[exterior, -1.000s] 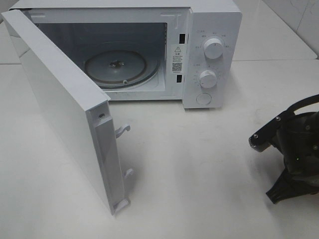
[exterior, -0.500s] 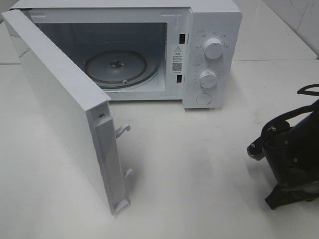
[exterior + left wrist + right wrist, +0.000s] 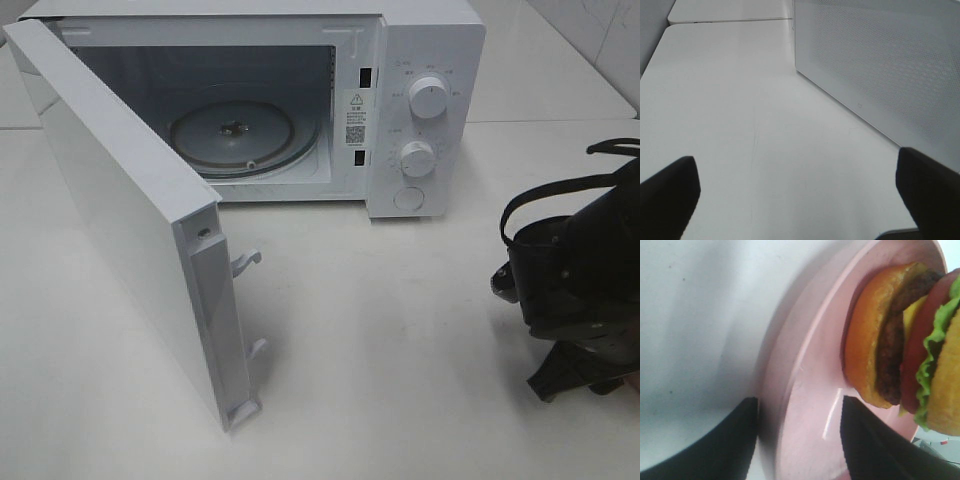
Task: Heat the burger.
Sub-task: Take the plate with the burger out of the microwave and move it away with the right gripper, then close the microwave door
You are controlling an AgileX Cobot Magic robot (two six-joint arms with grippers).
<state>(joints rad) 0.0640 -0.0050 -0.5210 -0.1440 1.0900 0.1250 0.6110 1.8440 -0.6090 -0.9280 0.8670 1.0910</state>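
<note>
open microwave (image 3: 420, 120), pink plate (image 3: 805, 405), white table (image 3: 400, 330)

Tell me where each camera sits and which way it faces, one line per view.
Exterior high: mounted above, looking down at the open microwave and table; right arm shows.
Left wrist: low over the table, facing the microwave door; left gripper open.
Right wrist: close on the burger and pink plate; right gripper straddles the rim.
Shared: exterior and left wrist both show the door.
</note>
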